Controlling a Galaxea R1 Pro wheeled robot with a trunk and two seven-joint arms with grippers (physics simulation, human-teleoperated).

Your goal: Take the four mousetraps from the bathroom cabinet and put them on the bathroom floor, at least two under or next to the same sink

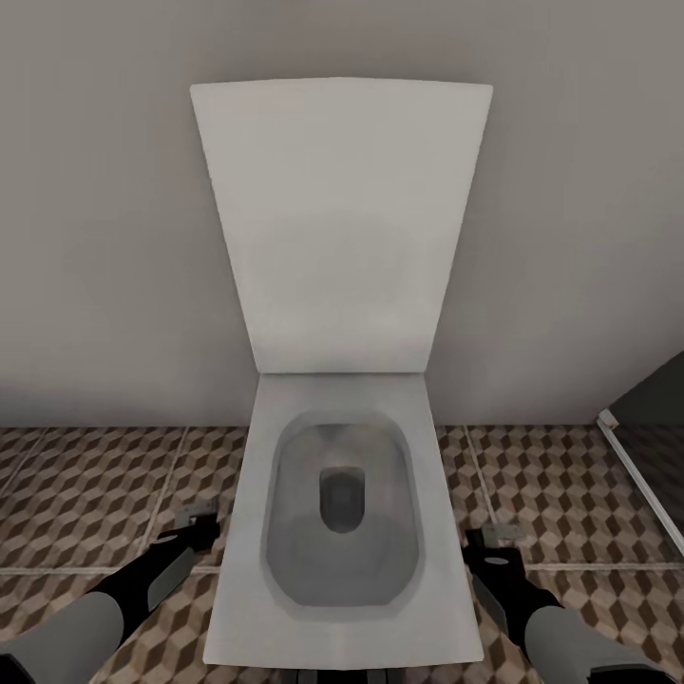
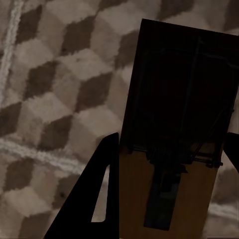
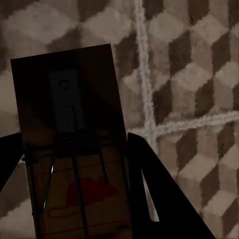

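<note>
head view, nearest: two dark arms with grey sleeves reach forward, one on either side of the white rectangular toilet [image 1: 342, 532]. left gripper [image 1: 198, 521] sits just beside the toilet's left edge, right gripper [image 1: 501, 543] just beside its right edge, both above the bathroom floor [image 1: 85, 494] of brown, beige and white cube-pattern tiles with pale grout lines. left wrist view: a flat rectangular brown wooden mousetrap with dark metal parts [image 2: 174, 164] sits between the black fingers [image 2: 92, 199], jaws clenched on it, tiles beneath. right wrist view: a second flat brown wooden mousetrap with dark wire parts and a red mouse mark [image 3: 74, 164] sits between the black fingers [image 3: 159, 194], jaws clenched on it too, a grout crossing on the floor beyond. so one trap held at each side of the toilet, off the floor. farther: toilet bowl open, white lid [image 1: 340, 218] raised against the plain grey wall [image 1: 95, 237]. right of the toilet, a pale-framed dark panel [image 1: 646, 446] meets the floor by the wall.
</note>
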